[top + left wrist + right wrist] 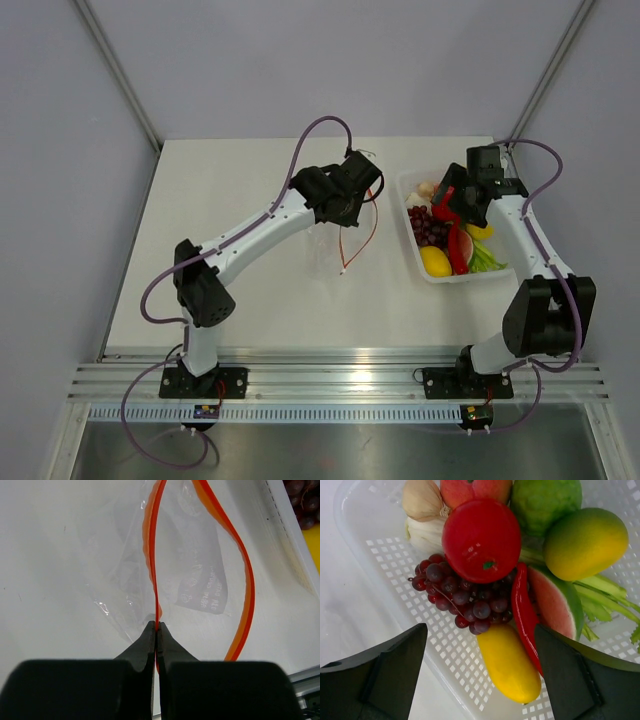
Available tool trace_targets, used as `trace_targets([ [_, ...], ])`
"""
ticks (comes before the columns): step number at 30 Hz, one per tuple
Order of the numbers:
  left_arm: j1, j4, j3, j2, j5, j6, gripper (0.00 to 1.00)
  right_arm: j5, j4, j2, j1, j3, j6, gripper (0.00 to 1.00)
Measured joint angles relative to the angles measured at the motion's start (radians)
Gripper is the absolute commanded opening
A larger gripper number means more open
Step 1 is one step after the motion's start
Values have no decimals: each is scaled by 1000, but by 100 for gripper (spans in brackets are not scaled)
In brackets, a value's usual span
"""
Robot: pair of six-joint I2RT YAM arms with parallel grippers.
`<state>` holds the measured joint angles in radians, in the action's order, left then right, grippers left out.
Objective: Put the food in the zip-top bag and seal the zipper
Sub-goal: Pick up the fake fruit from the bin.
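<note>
My left gripper point(157, 625) is shut on one lip of the zipper point(152, 555), the red-orange strip of the clear zip-top bag point(200, 575). The other lip point(245, 595) bows away, so the mouth gapes. From above, the bag point(328, 250) lies left of the tray below my left gripper point(345, 200). The food sits in a white perforated tray point(395, 580): red tomato point(481, 539), purple grapes point(462, 597), yellow lemon point(507, 662), red chili point(524, 615). My right gripper point(480, 626) hangs open above the grapes and lemon, holding nothing.
The tray point(413, 248) stands at the right of the table, with my right gripper point(447, 205) over it. It also holds a watermelon slice point(555, 605), a mango point(585, 542), a green fruit point(545, 502), garlic point(422, 500) and green stalks point(605, 597).
</note>
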<state>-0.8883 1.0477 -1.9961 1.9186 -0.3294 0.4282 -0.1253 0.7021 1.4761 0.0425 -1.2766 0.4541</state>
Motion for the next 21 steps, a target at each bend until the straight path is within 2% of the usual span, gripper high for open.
trace_targets([
  [4, 0, 6, -28, 39, -2, -11, 0, 17, -32, 84, -27, -57, -18, 100],
  [17, 0, 29, -167, 114, 0, -40, 0, 74, -91, 332, -81, -182, -59, 100],
  [20, 0, 30, -169, 130, 2, -40, 0, 90, -101, 354, -81, -190, -59, 98],
  [21, 0, 32, -169, 133, 3, -40, 0, 93, -103, 358, -81, -191, -59, 94],
])
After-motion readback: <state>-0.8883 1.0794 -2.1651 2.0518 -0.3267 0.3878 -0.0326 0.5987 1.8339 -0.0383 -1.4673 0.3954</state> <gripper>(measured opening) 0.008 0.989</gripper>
